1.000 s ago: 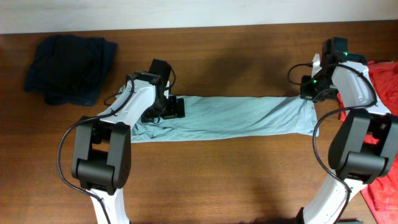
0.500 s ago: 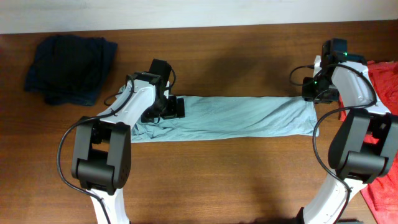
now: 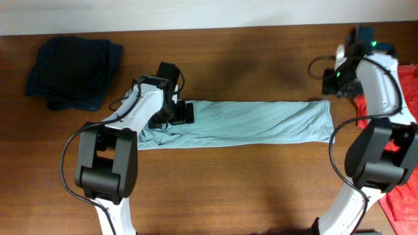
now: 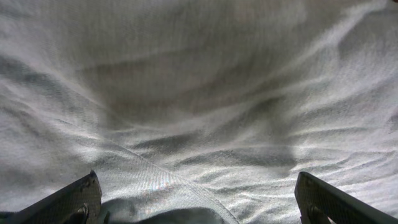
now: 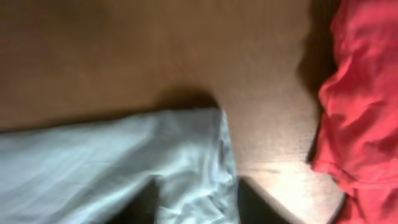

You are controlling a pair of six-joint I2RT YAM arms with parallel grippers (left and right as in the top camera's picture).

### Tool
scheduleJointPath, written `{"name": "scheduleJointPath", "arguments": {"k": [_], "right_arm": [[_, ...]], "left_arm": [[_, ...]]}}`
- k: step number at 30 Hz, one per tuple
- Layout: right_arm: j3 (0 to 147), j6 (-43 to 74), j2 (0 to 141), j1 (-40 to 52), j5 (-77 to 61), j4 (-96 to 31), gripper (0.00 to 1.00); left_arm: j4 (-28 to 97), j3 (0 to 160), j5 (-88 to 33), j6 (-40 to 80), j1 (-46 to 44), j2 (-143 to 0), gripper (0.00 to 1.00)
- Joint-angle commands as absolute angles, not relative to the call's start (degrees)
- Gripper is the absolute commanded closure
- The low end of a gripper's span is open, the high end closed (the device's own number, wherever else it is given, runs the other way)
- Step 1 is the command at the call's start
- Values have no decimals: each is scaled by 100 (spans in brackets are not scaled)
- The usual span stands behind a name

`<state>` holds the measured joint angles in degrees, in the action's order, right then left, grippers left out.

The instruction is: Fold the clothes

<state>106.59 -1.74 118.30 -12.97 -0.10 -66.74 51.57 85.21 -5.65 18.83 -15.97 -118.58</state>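
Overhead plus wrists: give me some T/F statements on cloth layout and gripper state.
1. The light blue cloth lies spread as a long strip across the table. True.
2. The right gripper is clamped on the strip's right end. False: its fingers are apart above that corner, gripping nothing.
3. The left gripper is open over the strip's left end. True.
4. The red garment lies on top of the blue strip. False: it lies apart from the strip, at the table's right edge.
5. The dark navy garment lies bunched at the far left, clear of the strip. True.
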Motion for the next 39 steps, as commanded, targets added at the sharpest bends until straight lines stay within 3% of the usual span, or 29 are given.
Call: {"name": "scheduleJointPath", "arguments": {"k": [1, 10, 22, 30, 39], "right_arm": [[10770, -281, 11804, -1282, -600, -6818, 94], [9719, -539, 11968, -1380, -692, -6106, 96], [7999, -580, 11974, -2209, -694, -4672, 96], [8193, -727, 11966, -2290, -703, -4386, 96], [9966, -722, 11952, -2290, -742, -6007, 95]], "left_arm": [[5164, 8462, -624, 1859, -1614, -11730, 1], [5162, 8462, -624, 1861, -1614, -11730, 1], [5162, 8462, -624, 1861, -1614, -11730, 1], [5164, 8462, -624, 1861, -1614, -11730, 1], [5159, 8462, -626, 1861, -1614, -11730, 1]]}}
